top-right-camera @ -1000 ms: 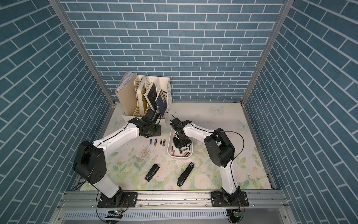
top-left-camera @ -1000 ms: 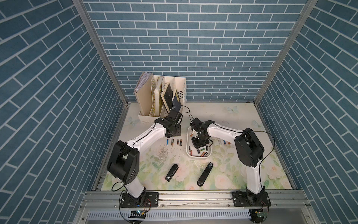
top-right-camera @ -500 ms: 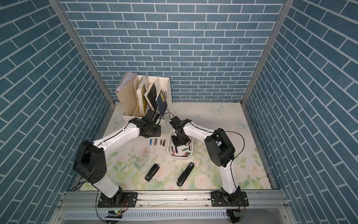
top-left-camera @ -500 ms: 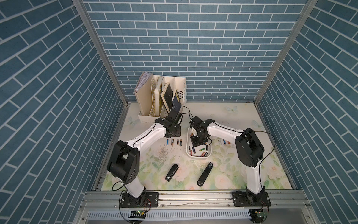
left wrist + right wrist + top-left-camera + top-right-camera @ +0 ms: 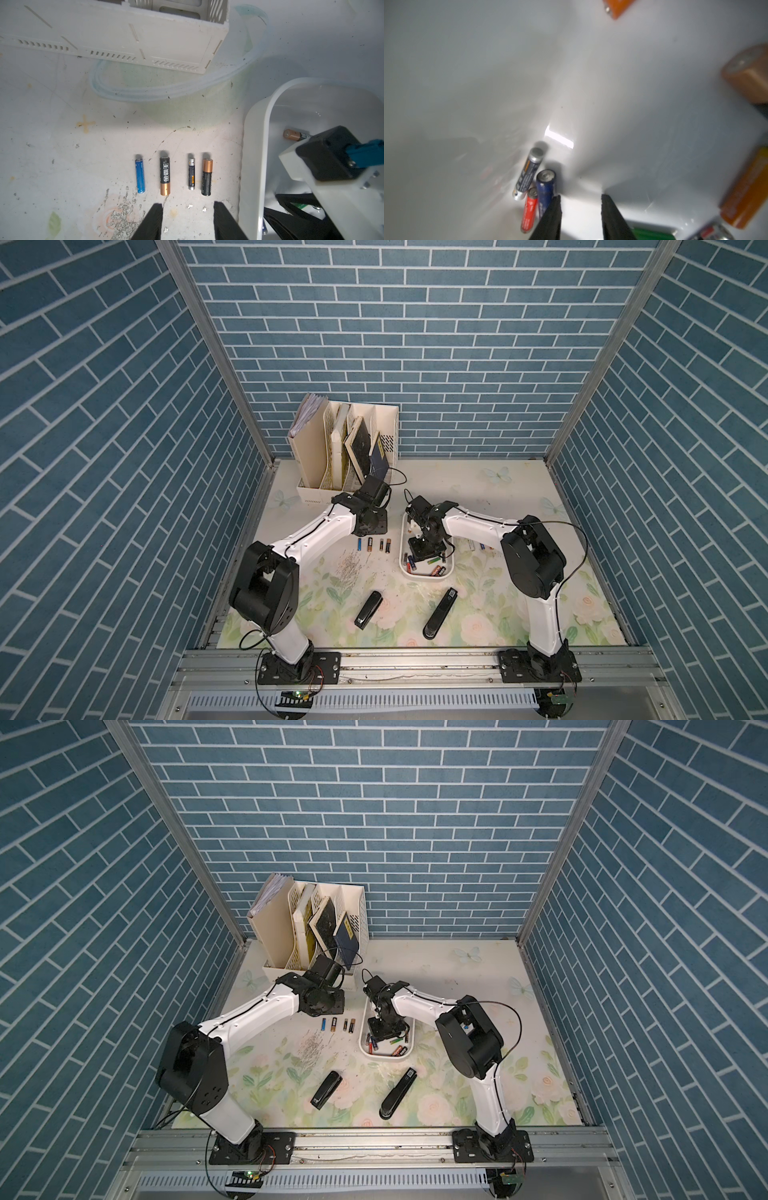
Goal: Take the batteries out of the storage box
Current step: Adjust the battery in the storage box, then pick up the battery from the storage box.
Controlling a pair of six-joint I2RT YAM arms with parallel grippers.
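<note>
The right fingers (image 5: 550,220) stand apart and empty inside the storage box (image 5: 508,83), the blue battery (image 5: 545,187) just outside one, lying along it. The left fingers (image 5: 153,224), likewise apart, hover over the bench (image 5: 62,145).

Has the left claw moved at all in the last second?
No. The left gripper still hovers by the four batteries laid out on the table, near the file organizer. It is at the same spot in both top views.

2 white arms (image 5: 316,533) — black joints (image 5: 536,568), black bases (image 5: 299,670)
</note>
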